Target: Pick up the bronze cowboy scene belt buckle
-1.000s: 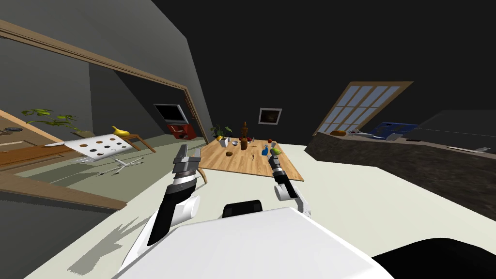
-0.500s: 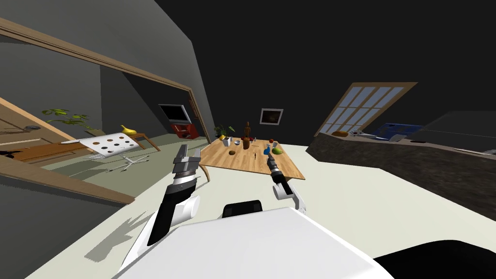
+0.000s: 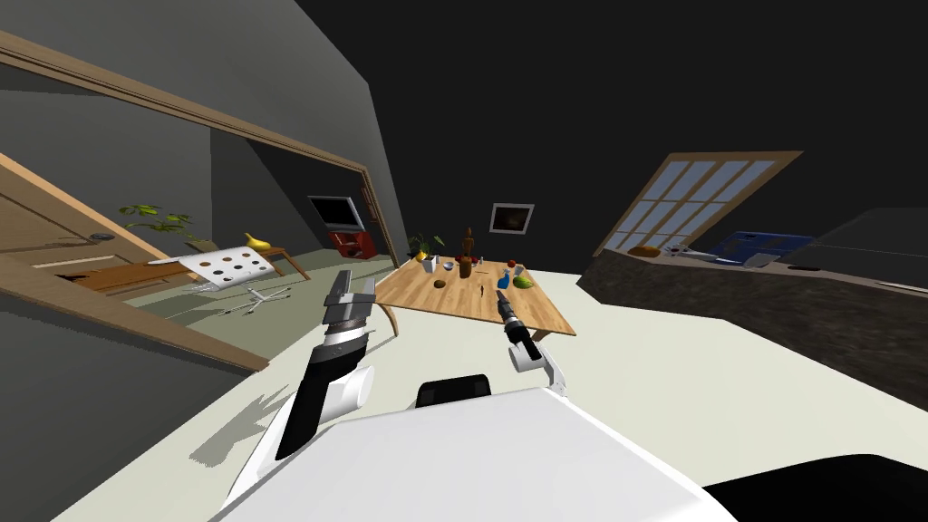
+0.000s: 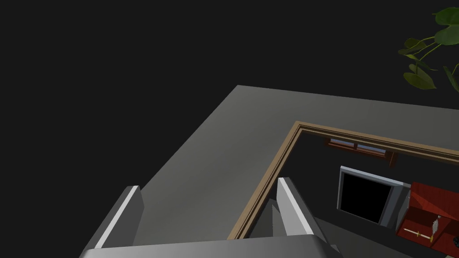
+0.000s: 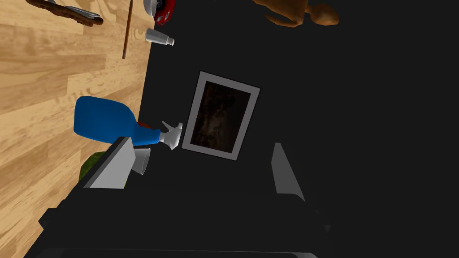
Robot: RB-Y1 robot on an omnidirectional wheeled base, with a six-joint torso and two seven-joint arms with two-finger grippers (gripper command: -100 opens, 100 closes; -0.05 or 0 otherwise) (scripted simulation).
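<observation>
Both jaws stand wide: left gripper raised, right gripper at the wooden table

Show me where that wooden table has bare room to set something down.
The near half of the table is bare, from its near edge up to the small brown item and the thin stick. The far end is crowded: plant, brown bottle, blue spray bottle.
</observation>
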